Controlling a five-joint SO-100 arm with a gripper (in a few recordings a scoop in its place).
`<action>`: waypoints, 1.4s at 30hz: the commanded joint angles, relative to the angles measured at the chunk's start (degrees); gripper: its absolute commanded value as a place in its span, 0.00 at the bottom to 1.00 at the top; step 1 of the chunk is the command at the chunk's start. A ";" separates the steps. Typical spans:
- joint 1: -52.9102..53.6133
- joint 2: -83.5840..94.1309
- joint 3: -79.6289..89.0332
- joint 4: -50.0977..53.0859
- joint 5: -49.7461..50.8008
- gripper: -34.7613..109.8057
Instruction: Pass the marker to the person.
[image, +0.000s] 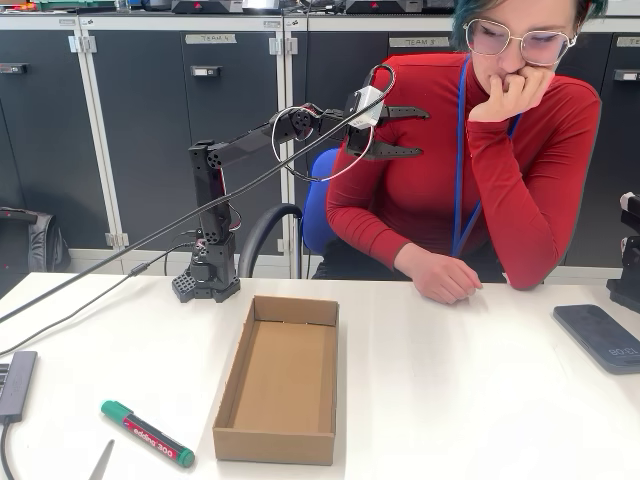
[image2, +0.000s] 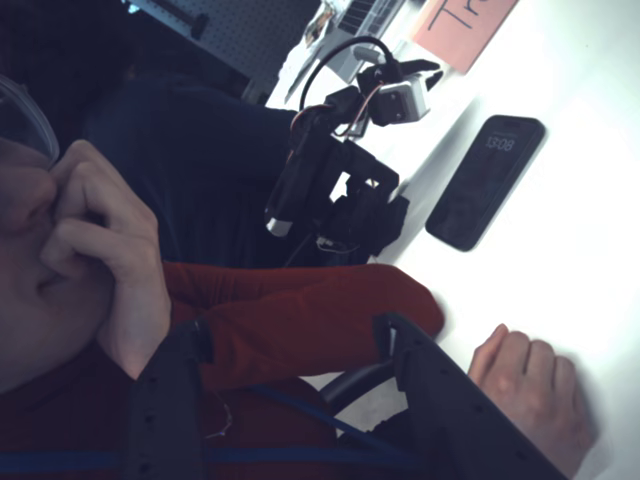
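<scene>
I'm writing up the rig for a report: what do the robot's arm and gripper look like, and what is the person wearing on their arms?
The arm is black, built of boxy segments on a small black base, with grey cables looping around it. A small white camera module sits at the wrist. The gripper has two black pointed fingers with rows of small holes. The person wears long red sleeves.

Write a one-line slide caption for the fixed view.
Open gripper raised toward the seated person, while the green marker lies on the table left of the cardboard box.
</scene>
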 joint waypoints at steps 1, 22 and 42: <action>0.00 2.99 -3.08 0.09 -1.14 0.49; 0.18 2.99 -3.25 -0.09 -1.05 0.49; 0.97 2.64 -3.60 -0.35 -0.62 0.49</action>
